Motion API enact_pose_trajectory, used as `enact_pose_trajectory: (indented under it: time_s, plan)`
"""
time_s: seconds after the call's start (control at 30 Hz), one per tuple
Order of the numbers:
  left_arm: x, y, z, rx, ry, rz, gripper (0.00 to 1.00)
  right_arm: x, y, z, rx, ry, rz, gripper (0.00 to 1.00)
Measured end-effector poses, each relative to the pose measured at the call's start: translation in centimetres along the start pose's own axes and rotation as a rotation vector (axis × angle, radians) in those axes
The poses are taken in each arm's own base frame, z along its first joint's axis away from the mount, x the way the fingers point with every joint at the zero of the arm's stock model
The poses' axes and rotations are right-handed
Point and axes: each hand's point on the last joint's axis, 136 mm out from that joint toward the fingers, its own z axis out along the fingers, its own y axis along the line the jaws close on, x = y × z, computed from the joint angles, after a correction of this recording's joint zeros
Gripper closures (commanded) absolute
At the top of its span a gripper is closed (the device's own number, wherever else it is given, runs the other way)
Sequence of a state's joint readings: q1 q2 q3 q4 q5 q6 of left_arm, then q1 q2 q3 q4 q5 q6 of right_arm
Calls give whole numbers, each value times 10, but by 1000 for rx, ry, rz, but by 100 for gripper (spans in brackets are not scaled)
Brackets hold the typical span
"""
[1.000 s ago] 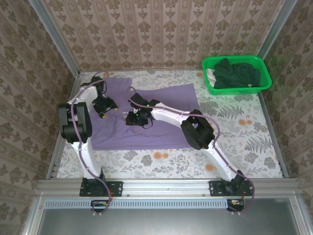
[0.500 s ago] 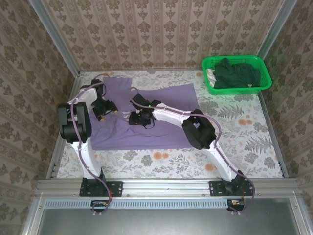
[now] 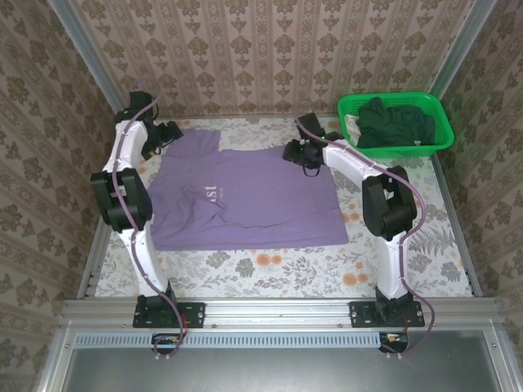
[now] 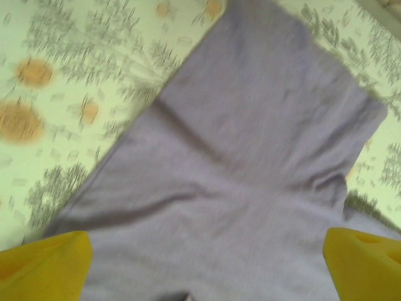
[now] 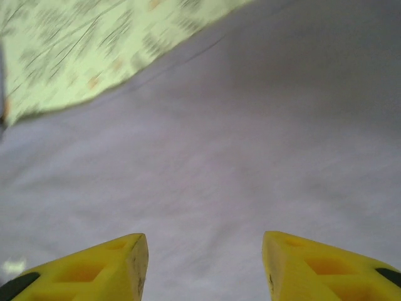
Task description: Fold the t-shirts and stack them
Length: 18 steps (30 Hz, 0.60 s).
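Lavender-purple cloth t-shirt (image 3: 245,200) with white chest lettering lies spread flat on floral-print table (image 3: 409,220), from centre toward 9 o'clock. Left gripper (image 3: 166,135) hangs over its sleeve at 11 o'clock, yellow fingers (image 4: 44,266) wide apart, holding nothing. Right gripper (image 3: 296,153) sits at shirt's 1 o'clock corner, fingers (image 5: 326,266) apart, nothing pinched. Dark green t-shirts (image 3: 396,122) are heaped in bright green plastic basket (image 3: 400,152) at 2 o'clock.

The lavender t-shirt (image 4: 238,188) lies flat on the floral table covering (image 4: 75,63), one short sleeve (image 4: 282,81) reaching toward the upper right. The left gripper (image 4: 203,276) hangs over it. Its yellow fingers (image 4: 44,263) sit at the two lower corners, spread wide, with nothing gripped between them.
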State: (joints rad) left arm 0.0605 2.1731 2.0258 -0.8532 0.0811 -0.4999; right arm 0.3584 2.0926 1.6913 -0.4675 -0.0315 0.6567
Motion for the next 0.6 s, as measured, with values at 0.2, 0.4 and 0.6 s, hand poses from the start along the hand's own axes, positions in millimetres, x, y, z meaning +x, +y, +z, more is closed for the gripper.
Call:
enact_pose_trajectory:
  time_s: [0.2,0.4,0.6]
  plan:
    - [-25,-12,72,32,12,66,9,-42,-31,15,66,-45,-45,41]
    - [-34,-18,123,73,0,103,13,-73,-47,37,119,-81,-109,39]
    - [-64,-32,131,126,-119,121,16,-81,-65,55,166,-76,-133,39]
